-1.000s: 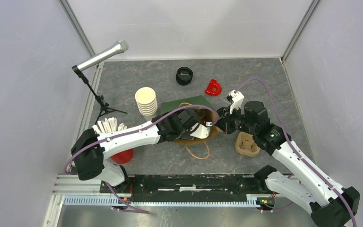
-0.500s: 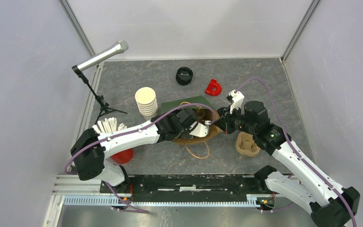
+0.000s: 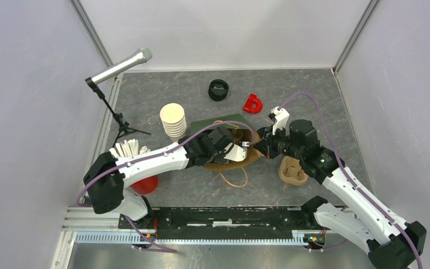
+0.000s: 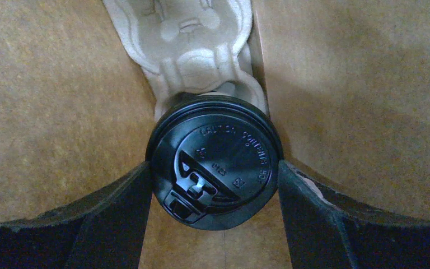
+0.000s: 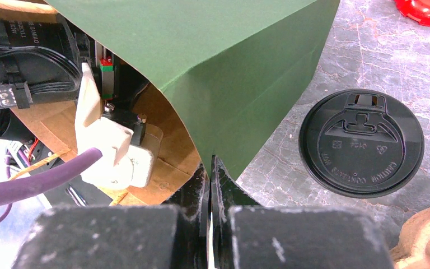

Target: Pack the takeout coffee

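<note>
A paper bag, green outside [image 3: 224, 121] and brown inside [image 4: 50, 84], lies on its side at the table's centre. My left gripper [image 4: 214, 174] is deep inside it, its fingers against both sides of the black lid of a takeout coffee cup [image 4: 215, 159]. The cup's body is hidden under the lid. A pulp carrier [image 4: 193, 39] lies just beyond it in the bag. My right gripper [image 5: 210, 168] is shut on the bag's green edge [image 5: 213, 67] and holds the mouth open. A second black lid [image 5: 361, 143] shows on the table beside the bag; I cannot see a cup under it.
Another pulp carrier [image 3: 293, 171] lies right of the bag. A stack of lidless cream cups [image 3: 173, 120], a black ring [image 3: 218, 89] and a red object [image 3: 252, 103] stand further back. A microphone stand [image 3: 117, 67] and a red cup of white sticks [image 3: 130, 151] are at the left.
My left gripper has stayed where it was in the bag with the cup. My right gripper has stayed put on the bag's edge.
</note>
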`<state>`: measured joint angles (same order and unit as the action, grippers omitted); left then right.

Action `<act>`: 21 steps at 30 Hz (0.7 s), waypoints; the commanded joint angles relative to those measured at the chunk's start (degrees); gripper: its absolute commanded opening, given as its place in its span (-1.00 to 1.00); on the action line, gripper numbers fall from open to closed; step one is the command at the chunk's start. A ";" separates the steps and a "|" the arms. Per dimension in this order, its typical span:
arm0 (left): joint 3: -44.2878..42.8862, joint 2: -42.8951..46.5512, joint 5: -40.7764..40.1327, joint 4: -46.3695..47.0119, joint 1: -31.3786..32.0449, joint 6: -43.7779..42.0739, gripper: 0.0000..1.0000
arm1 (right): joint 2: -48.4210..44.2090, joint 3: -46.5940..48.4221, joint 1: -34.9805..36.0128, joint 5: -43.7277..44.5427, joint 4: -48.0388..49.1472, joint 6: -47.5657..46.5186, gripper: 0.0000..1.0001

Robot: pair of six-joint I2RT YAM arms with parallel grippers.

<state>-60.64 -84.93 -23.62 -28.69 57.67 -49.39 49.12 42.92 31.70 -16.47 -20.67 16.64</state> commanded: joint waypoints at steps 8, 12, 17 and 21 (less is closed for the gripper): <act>-0.43 -2.27 0.12 -1.99 -1.49 1.04 -0.21 | -1.74 0.11 -0.24 -0.84 0.46 -0.55 -1.00; -1.25 -2.40 -0.03 -2.16 -1.51 1.49 -0.21 | -1.79 0.06 -0.24 -1.02 0.56 -0.48 -1.00; -4.31 -2.40 0.54 -3.19 -1.42 1.90 0.05 | -1.31 -0.05 -0.24 -0.97 1.33 -0.28 -1.00; -5.19 -1.77 0.88 -3.57 -1.40 1.35 0.21 | -1.28 -0.01 -0.24 -0.93 1.77 -0.01 -1.00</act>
<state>-63.33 -86.70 -23.35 -30.59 56.95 -49.34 48.99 42.83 31.70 -16.51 -20.82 16.64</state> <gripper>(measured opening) 0.821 0.007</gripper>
